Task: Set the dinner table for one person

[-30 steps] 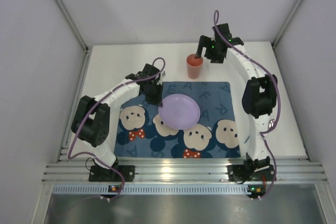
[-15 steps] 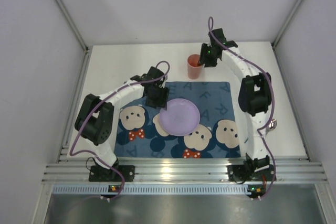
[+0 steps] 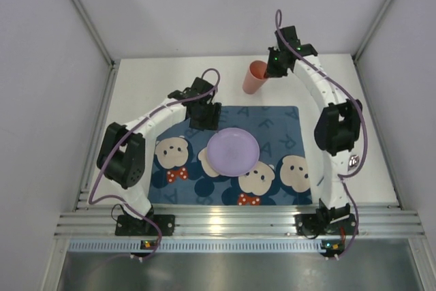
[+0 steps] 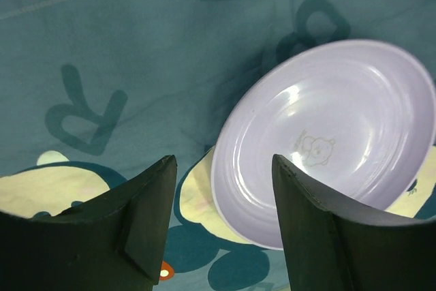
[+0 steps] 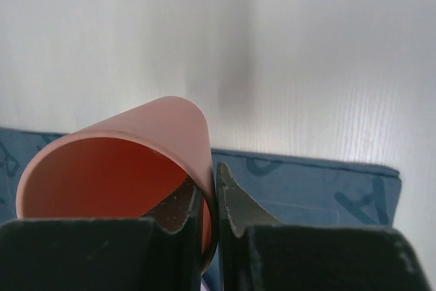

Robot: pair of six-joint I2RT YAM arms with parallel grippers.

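The white dinner table [image 3: 150,80] fills the middle of the top view. A blue bear-print mat [image 3: 286,117] lies on its lower centre, with a lilac plate [image 3: 233,148] resting flat mid-mat. An orange cup [image 3: 255,76] sits tilted above the mat's upper edge. The right gripper [image 5: 208,192] pinches the cup's rim wall. The left gripper [image 4: 221,168] is spread and empty, just upper left of the plate.

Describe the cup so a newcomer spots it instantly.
Start at the white tabletop, then the blue bear mat lying on it. Just beyond the mat's far edge is the cup, tilted, its rim pinched by the right gripper. Only it is orange; the plate is purple.
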